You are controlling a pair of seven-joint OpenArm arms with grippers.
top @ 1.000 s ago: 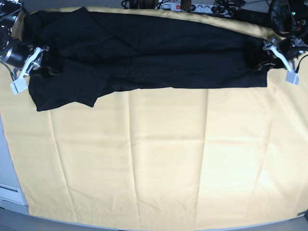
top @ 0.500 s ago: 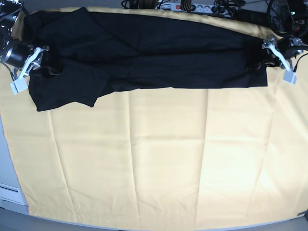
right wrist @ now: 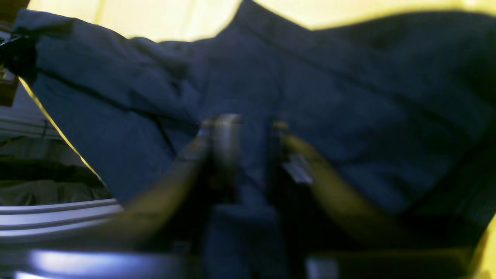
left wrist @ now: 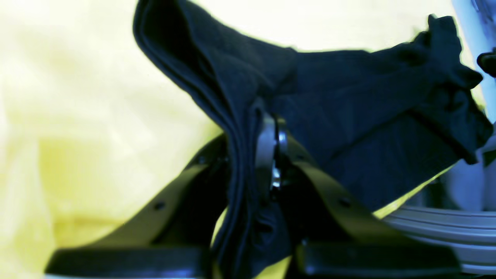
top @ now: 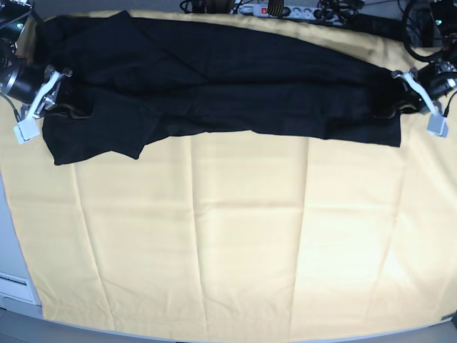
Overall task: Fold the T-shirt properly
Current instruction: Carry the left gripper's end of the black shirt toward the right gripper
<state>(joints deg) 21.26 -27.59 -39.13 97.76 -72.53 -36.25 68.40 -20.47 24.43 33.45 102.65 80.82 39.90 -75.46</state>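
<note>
The black T-shirt (top: 214, 78) lies spread in a long band across the far part of the yellow table cloth (top: 228, 236). At its right end, my left gripper (top: 390, 106) is shut on a bunched fold of the shirt. The left wrist view shows that fold of the T-shirt (left wrist: 368, 108) pinched between the fingers of the left gripper (left wrist: 254, 155) and raised off the table. On the sleeve end at the left, my right gripper (top: 70, 108) is closing on the shirt. The right wrist view is blurred, with the T-shirt (right wrist: 348, 97) between the nearly closed fingers of the right gripper (right wrist: 252, 155).
A power strip (top: 285, 11) and cables lie beyond the table's far edge. The table cloth's right edge runs just beside the left arm (top: 432, 118). A grey base (right wrist: 58, 217) shows at the table's left side.
The left gripper has closed on one end of the shirt, and the right gripper is closing on the other. The left gripper has shifted slightly right and toward the front, and the right end of the shirt now sags lower and looks bunched.
</note>
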